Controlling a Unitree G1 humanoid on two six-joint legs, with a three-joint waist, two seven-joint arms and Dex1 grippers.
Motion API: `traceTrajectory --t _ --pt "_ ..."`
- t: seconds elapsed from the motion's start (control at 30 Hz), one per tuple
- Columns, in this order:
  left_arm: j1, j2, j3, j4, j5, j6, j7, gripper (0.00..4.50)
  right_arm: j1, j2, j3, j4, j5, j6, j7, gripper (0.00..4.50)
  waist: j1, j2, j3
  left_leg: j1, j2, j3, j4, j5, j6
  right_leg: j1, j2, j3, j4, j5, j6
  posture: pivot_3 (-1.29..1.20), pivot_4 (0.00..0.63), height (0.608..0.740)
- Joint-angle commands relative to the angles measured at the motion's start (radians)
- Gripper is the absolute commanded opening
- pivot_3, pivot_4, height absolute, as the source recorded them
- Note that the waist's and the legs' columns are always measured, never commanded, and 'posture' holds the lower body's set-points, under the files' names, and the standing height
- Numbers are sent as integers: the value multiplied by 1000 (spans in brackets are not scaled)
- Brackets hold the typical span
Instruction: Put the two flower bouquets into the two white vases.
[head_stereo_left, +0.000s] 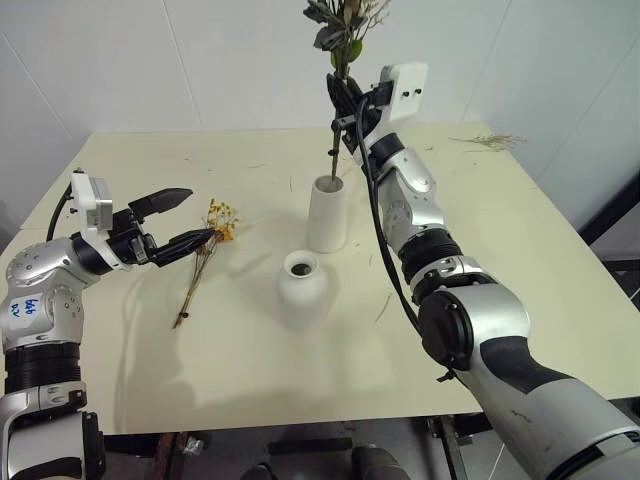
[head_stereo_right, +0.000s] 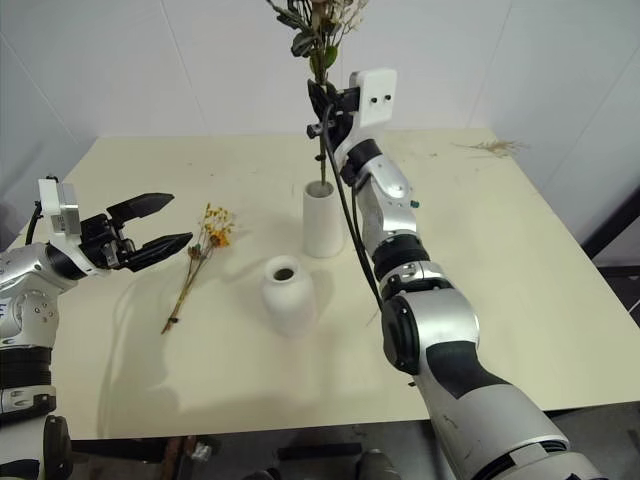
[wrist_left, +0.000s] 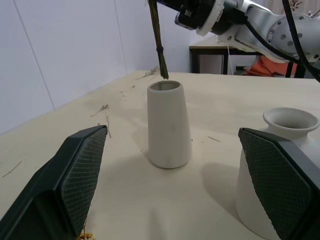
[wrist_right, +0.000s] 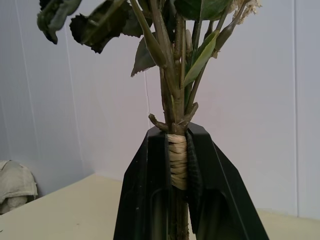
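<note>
On the table (head_stereo_left: 520, 250), two vases, one sprig (head_stereo_left: 205, 250); right end effector (head_stereo_left: 345, 105) grips one bouquet (head_stereo_left: 340, 30), left (head_stereo_left: 185, 220) open.

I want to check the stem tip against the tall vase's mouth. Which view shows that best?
The left wrist view: the stem tip hangs just above the tall vase rim. Both eye views show it from above, the gap unclear.

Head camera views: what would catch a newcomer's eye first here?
The large leafy bouquet, held upright in the shut right gripper, its stem end at the mouth of the tall tapered white vase. Left of the vases, the open left gripper hovers above the thin yellow-orange sprig lying on the pale table.
</note>
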Motion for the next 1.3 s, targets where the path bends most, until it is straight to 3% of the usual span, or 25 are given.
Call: traceTrajectory --t 0.03,0.37,0.77,0.83,0.97,1.3 --pt "-4 15 22 -39 -23 -3 7 4500 4 11 2 -11 -4 -29 -4 67 -1 0 0 0 0 0 0 0 0 0 0 0 0 0 0 0 150 740" --pt "2 16 25 -58 -27 2 18 4500 32 7 6 7 -24 -32 -11 67 -8 0 0 0 0 0 0 0 0 0 0 0 0 0 0 0 150 740" --pt "1 10 20 -69 -26 4 36 4500 37 23 5 -30 -20 -38 4 3991 -9 0 0 1 0 0 0 0 0 0 0 0 1 0 0 0 150 740" --pt "-1 9 19 -68 -26 3 37 4500 38 27 4 -45 -15 -36 9 4449 -9 0 0 0 0 0 0 0 0 0 0 0 1 0 0 0 150 740" --pt "-5 5 14 -63 -23 -2 38 4500 57 30 13 -91 -11 -27 27 4449 -9 0 0 0 0 0 0 0 0 0 0 0 1 0 0 0 150 740" --pt "-11 -4 8 -49 -17 -8 45 4500 381 -114 125 -698 -17 345 52 4449 5 0 0 0 0 0 1 1 -2 0 0 0 2 0 0 0 150 740"
